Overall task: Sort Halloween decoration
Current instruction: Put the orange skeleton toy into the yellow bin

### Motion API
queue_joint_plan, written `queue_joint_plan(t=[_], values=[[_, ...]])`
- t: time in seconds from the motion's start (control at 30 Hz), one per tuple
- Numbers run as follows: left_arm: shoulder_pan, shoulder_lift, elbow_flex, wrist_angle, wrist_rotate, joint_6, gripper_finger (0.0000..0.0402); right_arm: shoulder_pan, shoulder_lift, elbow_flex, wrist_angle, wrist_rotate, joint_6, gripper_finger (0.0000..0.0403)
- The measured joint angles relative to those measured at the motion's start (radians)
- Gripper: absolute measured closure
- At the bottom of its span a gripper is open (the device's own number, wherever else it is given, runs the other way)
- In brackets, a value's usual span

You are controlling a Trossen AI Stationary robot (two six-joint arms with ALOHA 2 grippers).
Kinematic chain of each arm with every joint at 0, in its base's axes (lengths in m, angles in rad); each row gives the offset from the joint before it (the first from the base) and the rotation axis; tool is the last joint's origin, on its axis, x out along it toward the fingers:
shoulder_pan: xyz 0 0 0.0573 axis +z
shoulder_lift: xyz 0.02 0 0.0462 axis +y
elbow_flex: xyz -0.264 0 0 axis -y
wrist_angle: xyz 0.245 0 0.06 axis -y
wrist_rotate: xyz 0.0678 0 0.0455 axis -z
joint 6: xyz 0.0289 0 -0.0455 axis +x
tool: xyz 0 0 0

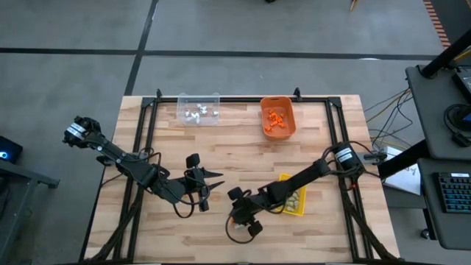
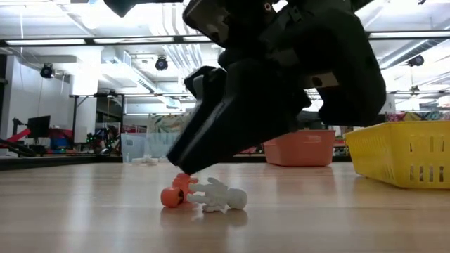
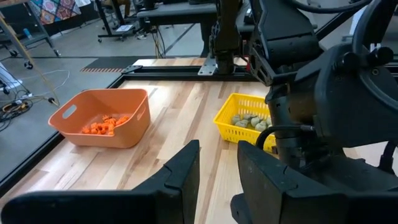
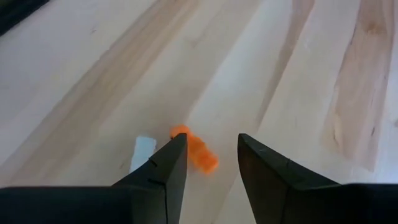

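Observation:
On the wood between the arms lie an orange trinket (image 4: pixel 198 151) and a white trinket (image 4: pixel 143 152), side by side; the low view shows the same orange trinket (image 2: pixel 173 195) and white trinket (image 2: pixel 221 197). My right gripper (image 4: pixel 211 155) slants down over them, open, with the orange one between its fingers and the white one outside one finger. My left gripper (image 3: pixel 219 168) hangs open above the table to the left, with nothing between its fingers. More trinkets lie in the clear bin (image 1: pixel 199 110), the orange bin (image 1: pixel 278 119) and the yellow bin (image 3: pixel 245 118). My right gripper has one finger (image 2: pixel 193 158) reaching down to the top of the orange trinket (image 2: pixel 184 181) in the low view. Whether that finger touches it, I cannot tell. The trinket lies flat on the table.
The clear and orange bins stand at the table's far edge, while the yellow bin (image 1: pixel 296 204) sits under my right arm near the right side. A black frame (image 1: pixel 143 118) runs along the table's edges. Bare wood lies around the two loose trinkets.

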Motion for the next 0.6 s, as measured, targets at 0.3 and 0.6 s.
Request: queue_joint_plan(t=[0.3, 0.6], values=[[0.0, 0.0, 0.0, 0.005, 0.0, 0.0, 0.031, 0.002, 0.11, 0.002, 0.141, -0.059, 0.031, 0.0275], [0.0, 0.0, 0.0, 0.005, 0.002, 0.0, 0.031, -0.013, 0.108, 0.003, 0.14, -0.063, 0.058, 0.028]])
